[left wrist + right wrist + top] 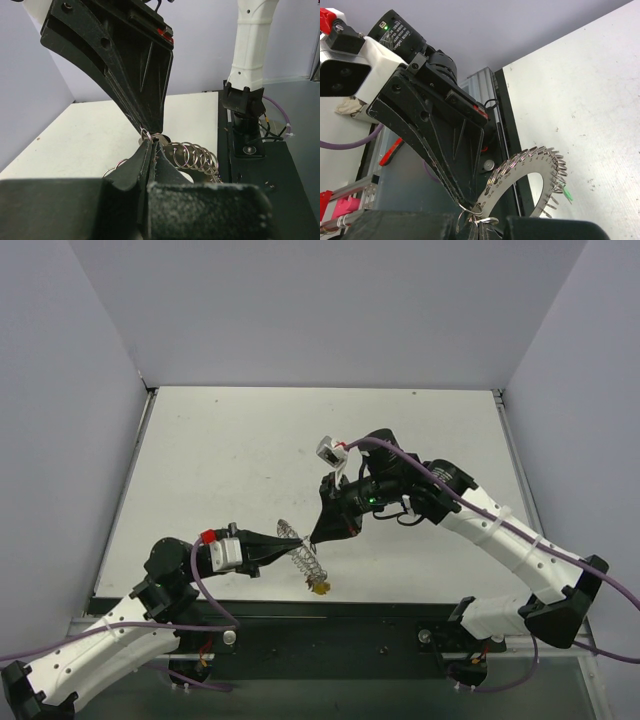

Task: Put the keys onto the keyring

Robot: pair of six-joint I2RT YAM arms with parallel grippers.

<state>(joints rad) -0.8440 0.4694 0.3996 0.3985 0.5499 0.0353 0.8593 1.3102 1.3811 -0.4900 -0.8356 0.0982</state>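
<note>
White tabletop, matte and plain, boxed in on three sides by pale grey panels: left wall, back wall, right wall. Along the near edge, a black base plate, bordered by a silvery metal rail

Lower centre of top view: keyring located over near edge of table. At its left, left gripper; at its upper right, right gripper; both tips set on its upper end. At its lower end, toward frame bottom, key hung.
</note>
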